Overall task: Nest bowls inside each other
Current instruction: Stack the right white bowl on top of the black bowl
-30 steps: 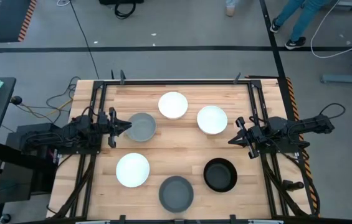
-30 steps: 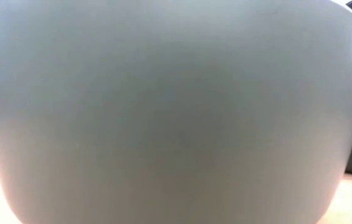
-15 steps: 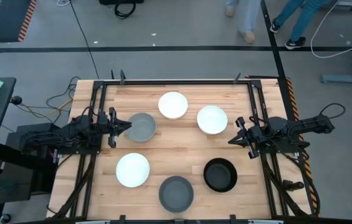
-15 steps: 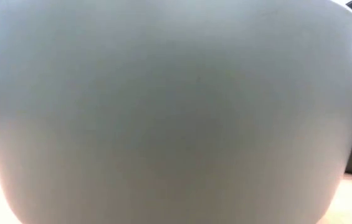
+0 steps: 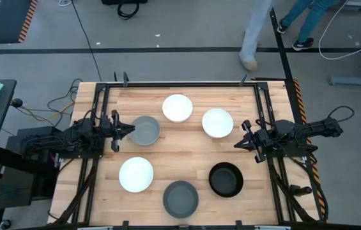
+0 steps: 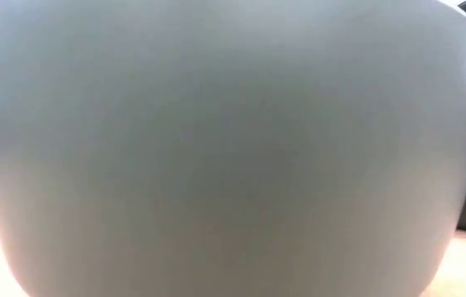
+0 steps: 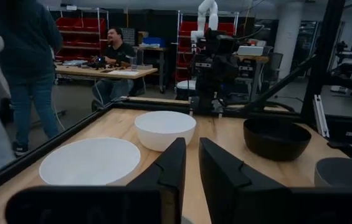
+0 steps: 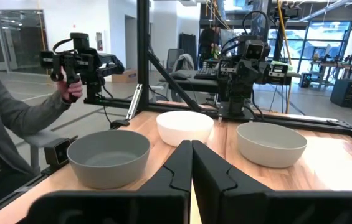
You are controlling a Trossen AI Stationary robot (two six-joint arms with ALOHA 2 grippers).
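You are looking down at a light wooden table (image 5: 180, 156) in a dark metal frame, standing on a grey floor crossed by a black line of tape, with the black bowl (image 5: 225, 179) sitting toward its front right as your landmark. Just to the left of the black bowl, at the front edge, one grey bowl (image 5: 180, 198) is filling the low camera's whole view. Farther left of that a white bowl (image 5: 135, 174) is resting. Two more white bowls are sitting behind the black bowl, one straight back (image 5: 217, 122) and one back and to the left (image 5: 177, 107). The second grey bowl (image 5: 145, 130) is lying well to the back left, and the left gripper (image 5: 126, 130) is hovering at its rim with its fingers a narrow gap apart, holding nothing. The right gripper (image 5: 238, 144) is waiting just behind and right of the black bowl, its fingers pressed together and empty. All six bowls are lying apart, none nested. Beyond the table a workshop with red shelving, desks and other robot rigs is showing, and people are standing and sitting there.
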